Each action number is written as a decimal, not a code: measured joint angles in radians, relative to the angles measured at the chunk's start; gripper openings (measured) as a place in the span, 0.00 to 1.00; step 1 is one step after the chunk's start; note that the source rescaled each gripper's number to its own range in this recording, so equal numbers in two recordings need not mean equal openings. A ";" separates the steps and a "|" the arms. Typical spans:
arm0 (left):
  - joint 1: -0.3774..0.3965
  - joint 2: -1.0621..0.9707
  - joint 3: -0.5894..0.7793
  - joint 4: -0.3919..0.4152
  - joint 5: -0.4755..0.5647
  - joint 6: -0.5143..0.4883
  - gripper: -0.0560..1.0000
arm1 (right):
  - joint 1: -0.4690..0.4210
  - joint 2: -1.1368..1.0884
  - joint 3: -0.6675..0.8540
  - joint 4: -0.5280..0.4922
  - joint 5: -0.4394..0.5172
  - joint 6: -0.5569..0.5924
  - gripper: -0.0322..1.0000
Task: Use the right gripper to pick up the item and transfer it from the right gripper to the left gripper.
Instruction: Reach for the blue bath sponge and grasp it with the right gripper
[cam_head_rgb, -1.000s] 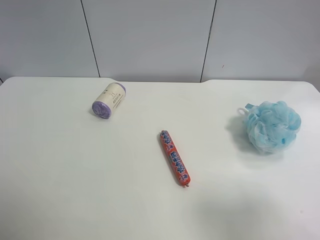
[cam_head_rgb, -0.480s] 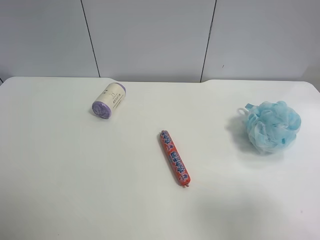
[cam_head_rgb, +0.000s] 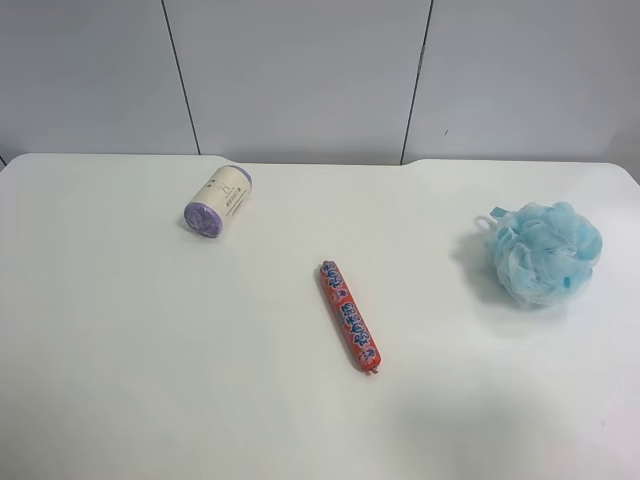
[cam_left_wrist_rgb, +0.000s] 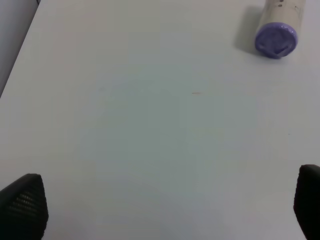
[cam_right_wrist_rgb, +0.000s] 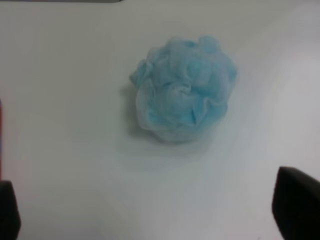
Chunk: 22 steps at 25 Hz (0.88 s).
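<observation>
The item, a fluffy light blue mesh bath pouf (cam_head_rgb: 545, 252), lies on the white table (cam_head_rgb: 150, 340) at the exterior high view's right, with its small cord loop at its upper left. No arm shows in that view. In the right wrist view the pouf (cam_right_wrist_rgb: 184, 95) lies ahead of my right gripper (cam_right_wrist_rgb: 152, 207), apart from it. That gripper's black fingertips (cam_right_wrist_rgb: 297, 202) stand wide apart and empty. My left gripper (cam_left_wrist_rgb: 165, 205) is open and empty over bare table, with its black fingertips (cam_left_wrist_rgb: 22, 207) at the frame's corners.
A red sausage stick (cam_head_rgb: 350, 316) lies near the table's middle. A purple-capped white roll (cam_head_rgb: 217, 202) lies on its side at the back left; it also shows in the left wrist view (cam_left_wrist_rgb: 277, 30). The table's far edge meets a grey panelled wall (cam_head_rgb: 300, 70).
</observation>
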<state>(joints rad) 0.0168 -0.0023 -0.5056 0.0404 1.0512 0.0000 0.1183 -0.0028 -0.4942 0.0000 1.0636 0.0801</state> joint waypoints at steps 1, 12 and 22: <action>0.000 0.000 0.000 0.000 0.000 0.000 1.00 | 0.000 0.000 0.000 0.000 0.000 0.000 1.00; 0.000 0.000 0.000 0.000 0.000 0.000 1.00 | 0.000 0.016 -0.001 0.000 0.000 0.000 1.00; 0.000 0.000 0.000 0.000 0.000 0.000 1.00 | 0.000 0.526 -0.253 0.000 0.001 0.006 1.00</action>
<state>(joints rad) 0.0168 -0.0023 -0.5056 0.0404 1.0512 0.0000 0.1183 0.5231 -0.7471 0.0000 1.0643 0.0857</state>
